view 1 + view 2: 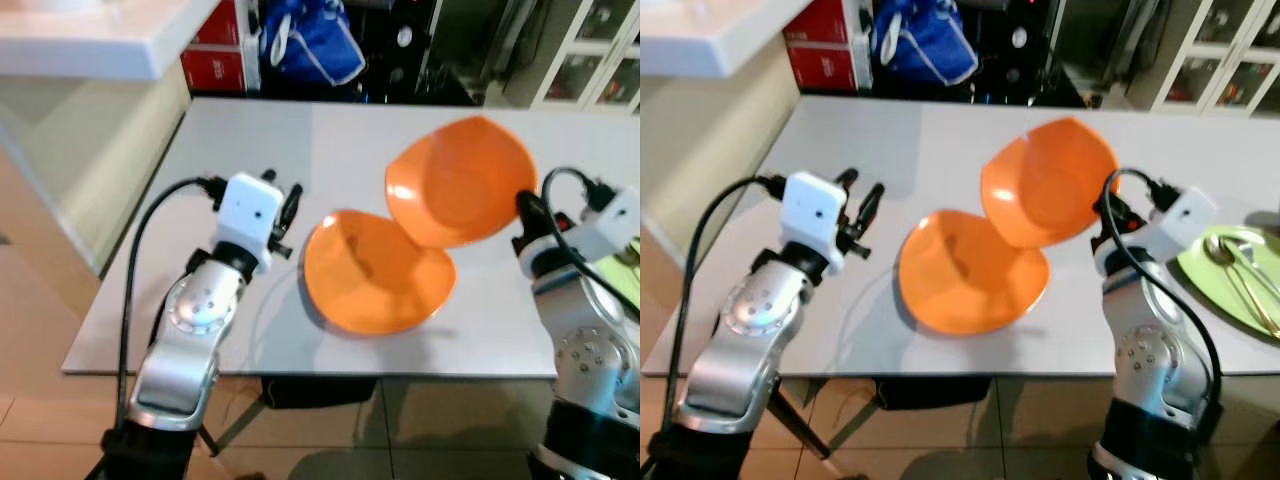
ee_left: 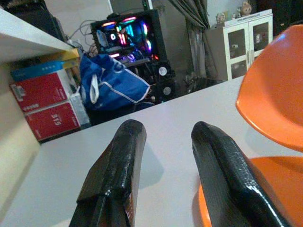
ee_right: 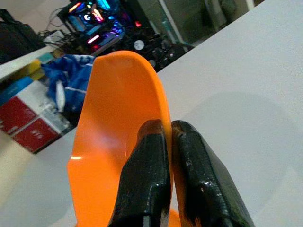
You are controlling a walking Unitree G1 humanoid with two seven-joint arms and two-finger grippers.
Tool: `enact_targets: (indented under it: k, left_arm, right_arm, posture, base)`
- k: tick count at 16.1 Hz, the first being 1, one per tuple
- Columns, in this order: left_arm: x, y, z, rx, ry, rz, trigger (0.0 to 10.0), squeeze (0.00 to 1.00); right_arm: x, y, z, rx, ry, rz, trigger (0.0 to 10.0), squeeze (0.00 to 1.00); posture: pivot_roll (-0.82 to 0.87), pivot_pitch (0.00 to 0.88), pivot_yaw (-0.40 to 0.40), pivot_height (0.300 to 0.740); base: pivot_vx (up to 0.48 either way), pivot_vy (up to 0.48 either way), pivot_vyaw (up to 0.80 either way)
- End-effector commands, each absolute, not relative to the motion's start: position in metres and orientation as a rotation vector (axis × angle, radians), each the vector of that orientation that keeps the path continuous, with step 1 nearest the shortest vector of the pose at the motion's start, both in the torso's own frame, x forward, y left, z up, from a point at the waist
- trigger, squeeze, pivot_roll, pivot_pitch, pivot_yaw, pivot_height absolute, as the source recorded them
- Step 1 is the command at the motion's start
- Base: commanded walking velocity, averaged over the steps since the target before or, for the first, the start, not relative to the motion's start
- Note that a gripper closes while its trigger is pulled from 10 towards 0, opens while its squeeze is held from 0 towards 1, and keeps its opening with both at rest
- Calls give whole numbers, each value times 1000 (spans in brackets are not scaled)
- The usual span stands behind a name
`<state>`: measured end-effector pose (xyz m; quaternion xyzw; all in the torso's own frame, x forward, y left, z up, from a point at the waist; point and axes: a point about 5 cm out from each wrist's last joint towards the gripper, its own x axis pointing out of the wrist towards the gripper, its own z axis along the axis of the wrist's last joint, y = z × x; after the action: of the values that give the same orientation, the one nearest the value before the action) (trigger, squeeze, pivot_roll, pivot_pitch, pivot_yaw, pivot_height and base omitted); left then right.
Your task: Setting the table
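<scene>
Pale grey surface (image 1: 250, 150) spans the view. Two orange plates: lower orange plate (image 1: 375, 272) lies flat near the front edge; upper orange plate (image 1: 460, 180) tilted up, its low edge over the flat one's rim. Green plate (image 1: 1230, 285) at the robot's right, spoons (image 1: 1240, 262) on it. Right gripper (image 3: 168, 135) pinches the tilted plate's rim, fingers clamped. Left gripper (image 2: 163, 135) beside the flat plate, fingers apart, holding nothing.
</scene>
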<state>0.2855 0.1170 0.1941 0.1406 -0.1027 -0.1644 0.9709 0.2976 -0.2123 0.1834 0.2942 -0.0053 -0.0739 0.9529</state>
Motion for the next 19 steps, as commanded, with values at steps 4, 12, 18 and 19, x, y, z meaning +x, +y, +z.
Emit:
enact_targets:
  k: [4,12,18,19]
  left_arm:
    - [276,108,191,291,-215,-414,10000,0]
    - [250,111,171,239,-142,-636,10000,0]
    - [226,127,164,211,-19,-800,10000,0]
    - [224,129,163,209,-4,-806,10000,0]
  right_arm:
    - [302,-220,192,644,-47,-146,10000,0]
    - [300,-216,164,889,231,51,10000,0]
    - [294,-179,132,907,540,193,10000,0]
    - [295,-176,132,917,546,201,10000,0]
  posture:
    - [9,21,-41,740]
    - [-40,0,-8,740]
    - [-18,0,-30,740]
    - [-13,0,-32,740]
  base:
    - [0,0,0]
    - [0,0,0]
    - [0,0,0]
    - [0,0,0]
